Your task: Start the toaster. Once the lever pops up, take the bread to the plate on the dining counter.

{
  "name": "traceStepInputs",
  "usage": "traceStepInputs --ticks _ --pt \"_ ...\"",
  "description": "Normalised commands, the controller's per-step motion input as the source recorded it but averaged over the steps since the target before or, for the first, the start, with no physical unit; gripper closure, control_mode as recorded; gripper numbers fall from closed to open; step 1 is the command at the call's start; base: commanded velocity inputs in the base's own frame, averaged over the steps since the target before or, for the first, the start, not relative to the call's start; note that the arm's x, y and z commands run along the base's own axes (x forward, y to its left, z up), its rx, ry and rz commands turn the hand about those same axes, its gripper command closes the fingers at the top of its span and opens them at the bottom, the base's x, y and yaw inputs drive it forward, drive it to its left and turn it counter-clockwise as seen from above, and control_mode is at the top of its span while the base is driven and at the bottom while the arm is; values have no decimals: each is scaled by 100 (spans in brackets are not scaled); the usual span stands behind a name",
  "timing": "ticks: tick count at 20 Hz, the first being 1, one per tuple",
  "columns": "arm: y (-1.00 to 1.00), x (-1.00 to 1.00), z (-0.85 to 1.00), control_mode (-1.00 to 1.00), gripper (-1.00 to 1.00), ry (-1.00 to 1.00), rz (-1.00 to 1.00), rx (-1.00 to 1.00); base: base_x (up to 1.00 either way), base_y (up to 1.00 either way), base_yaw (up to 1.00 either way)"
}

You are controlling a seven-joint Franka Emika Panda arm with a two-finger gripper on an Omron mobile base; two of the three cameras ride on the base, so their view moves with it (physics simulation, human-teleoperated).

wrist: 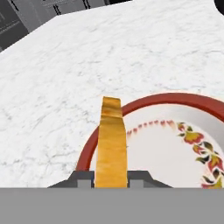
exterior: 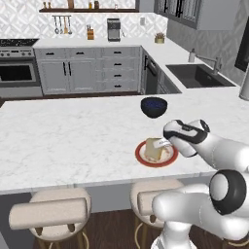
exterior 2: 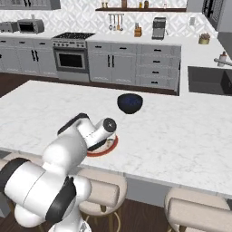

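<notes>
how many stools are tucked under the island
2 in the left base view: one stool at the lower left, another stool just below the plate, partly hidden by the arm. More may sit out of frame.

Bread (exterior: 154,149): square slice, pale tan face, golden-brown crust, standing upright on edge over the plate (exterior: 144,157), clamped between the jaws; in the hand view the crust edge (wrist: 111,142) runs straight up from between the finger tips. Plate: round, red-orange rim, pale centre with small floral print (wrist: 175,153), flat on the white marble bench (exterior: 73,136), near its near edge, right of middle in the left base view. In the right base view part of the rim (exterior 2: 111,147) shows. Whether the slice's lower edge touches the plate, cannot tell. Toaster (exterior 2: 28,26): small grey box on the far back worktop, far left in the right base view; levers too small to tell.
</notes>
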Motion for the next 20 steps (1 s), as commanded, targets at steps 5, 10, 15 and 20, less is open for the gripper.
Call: traceStepInputs --ticks 5,10,15,20 --pt "0 20 -44 -100 100 0 0 0 0 0 0" --pt "0 10 -26 -100 -100 0 0 -1 0 0 0" --pt "-15 0 0 -100 -100 -1 0 -7 0 0 0" --pt "-36 3 0 -100 -100 0 -1 -10 0 0 0"
